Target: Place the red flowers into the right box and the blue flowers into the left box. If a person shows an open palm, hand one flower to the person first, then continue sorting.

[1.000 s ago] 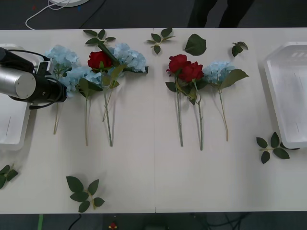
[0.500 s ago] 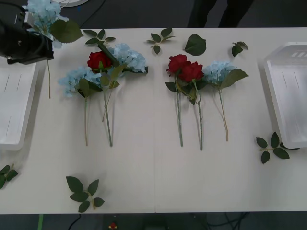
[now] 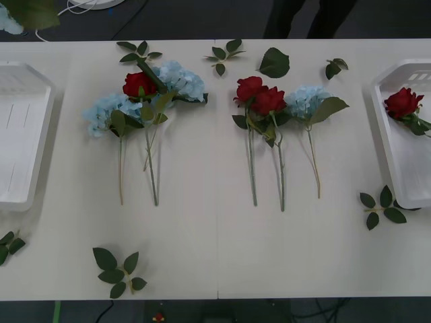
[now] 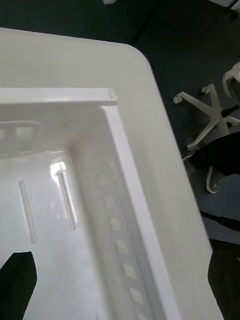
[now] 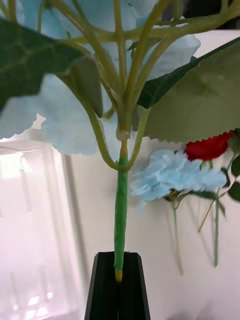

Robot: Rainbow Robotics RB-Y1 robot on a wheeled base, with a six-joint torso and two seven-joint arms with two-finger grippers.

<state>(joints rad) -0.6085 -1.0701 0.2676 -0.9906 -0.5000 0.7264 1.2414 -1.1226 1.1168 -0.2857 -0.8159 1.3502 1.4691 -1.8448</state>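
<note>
**Blue flower held by its upper stem over the left box**

While the left gripper (image 5: 118,280) is clamped tight on the upper stem of a blue flower (image 5: 85,75), the bloom and its big leaves spread out just above the fingers, so the heavy part sits close to the grip. In the front view a bit of that bloom and leaf shows at the top left corner (image 3: 13,15), beyond the far end of the left box (image 3: 27,145), which looks bare inside. The hold is well up the stem, but a swing could still tilt the flower or let it slide out onto the table (image 3: 215,242) before it is over the box.

The right gripper (image 4: 120,295) hangs spread wide and empty over the right box (image 4: 130,200); a red flower (image 3: 403,103) lies in that box. Three more red flowers (image 3: 259,97) and several blue ones wait on the table, tangled closely enough that lifting one could drag a neighbour.
</note>
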